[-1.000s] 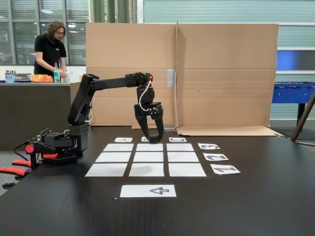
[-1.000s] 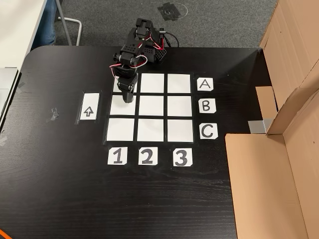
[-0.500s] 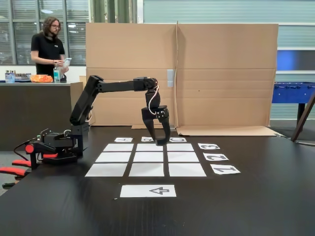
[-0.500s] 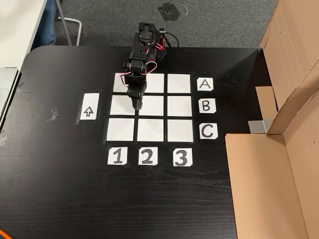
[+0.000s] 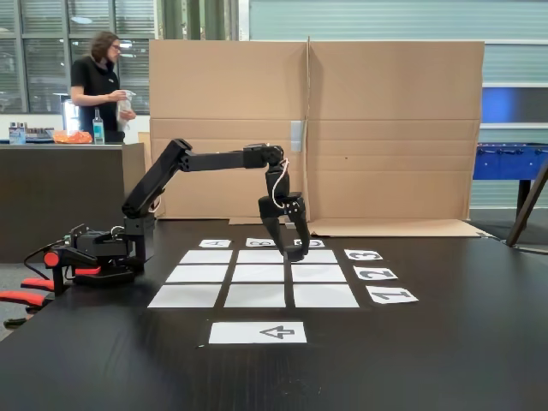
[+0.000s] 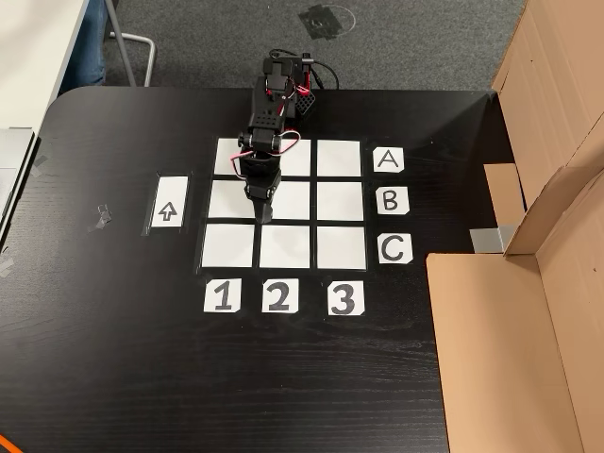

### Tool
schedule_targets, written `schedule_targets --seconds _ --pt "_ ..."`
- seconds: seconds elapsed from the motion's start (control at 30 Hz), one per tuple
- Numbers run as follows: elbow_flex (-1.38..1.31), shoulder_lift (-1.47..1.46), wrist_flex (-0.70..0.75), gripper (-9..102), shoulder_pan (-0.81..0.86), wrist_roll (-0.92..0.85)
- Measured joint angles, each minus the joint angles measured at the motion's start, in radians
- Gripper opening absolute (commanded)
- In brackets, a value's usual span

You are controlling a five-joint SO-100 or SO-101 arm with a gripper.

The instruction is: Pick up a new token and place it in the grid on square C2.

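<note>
Both fixed views showed the black table point(image 5: 445, 360) point(image 6: 113, 377), nearest the side camera a white sheet with an arrow point(image 5: 258, 332) point(image 6: 169, 202), then the grid point(image 5: 254, 278) point(image 6: 283, 204) of nine white cells. From the side, number labels point(image 5: 375, 274) lay to the right of the grid and letter labels along its far edge; from above, 1, 2, 3 point(image 6: 277, 296) ran along the bottom and A, B, C point(image 6: 392, 200) down the right. Square C2 point(image 6: 285, 246) lay bare, in line with C and 2. The arm's base point(image 5: 103, 257) point(image 6: 283, 85) stood beside the A row, and the arm reached out over the grid. The gripper point(image 5: 291, 251) point(image 6: 261, 216) pointed down above the lower left corner of the middle cell, close to the gap before the C row. Its fingers stood a little apart, but I could not tell whether they held the token. Beyond the table stood cardboard walls point(image 5: 342, 128) point(image 6: 528, 311), and farther off a person point(image 5: 104, 81) behind a counter point(image 5: 60, 188).
</note>
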Motion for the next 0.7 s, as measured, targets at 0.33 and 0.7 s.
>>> schedule_targets --seconds 0.33,0.7 --pt "-0.104 -0.081 0.0 -1 -0.052 0.009" --pt "-0.178 -0.17 -0.025 -1 -0.071 0.009"
